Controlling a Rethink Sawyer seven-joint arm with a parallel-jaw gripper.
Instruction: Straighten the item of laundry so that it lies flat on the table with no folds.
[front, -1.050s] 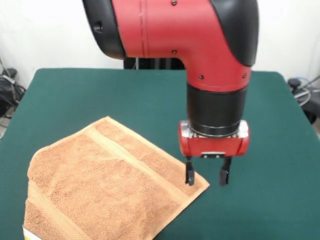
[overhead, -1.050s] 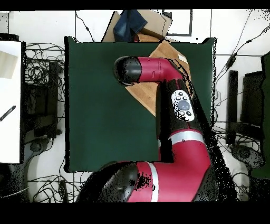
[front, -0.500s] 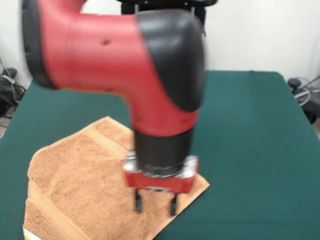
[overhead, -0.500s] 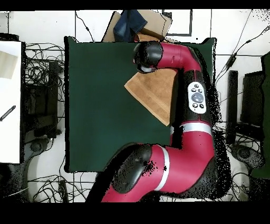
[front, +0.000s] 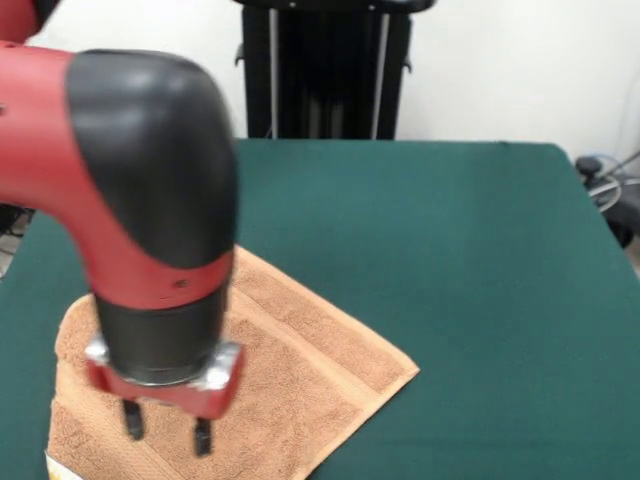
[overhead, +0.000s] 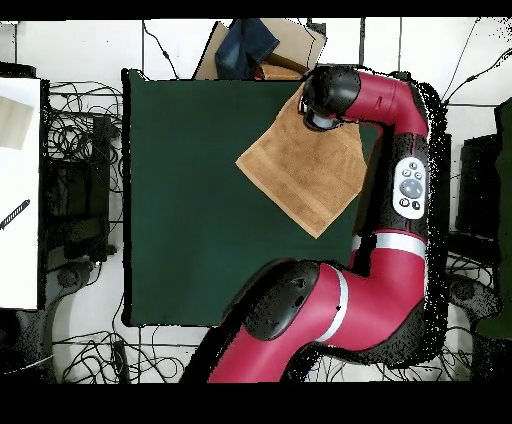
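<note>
The item of laundry (front: 310, 350), an orange-tan terry towel with a woven band, lies diagonally on the green table (front: 460, 250), near its front left. A small white-yellow tag (front: 58, 467) shows at its lower left edge. My gripper (front: 166, 435) hangs open over the towel's near left part, with nothing between its fingers. Whether the tips touch the cloth I cannot tell. In the overhead view the towel (overhead: 300, 175) lies toward the table's (overhead: 200, 200) upper right, and the arm's wrist covers its top corner and hides the gripper.
A black stand (front: 320, 70) rises behind the table's far edge. Cables (front: 605, 185) lie off the right side. In the overhead view a cardboard box with blue cloth (overhead: 260, 45) sits beyond the top edge, and a white surface (overhead: 20, 190) is at the left.
In the front view the arm has swept from the towel's right corner leftward and nearer, across the towel. The gripper stayed open. The towel has not shifted.
</note>
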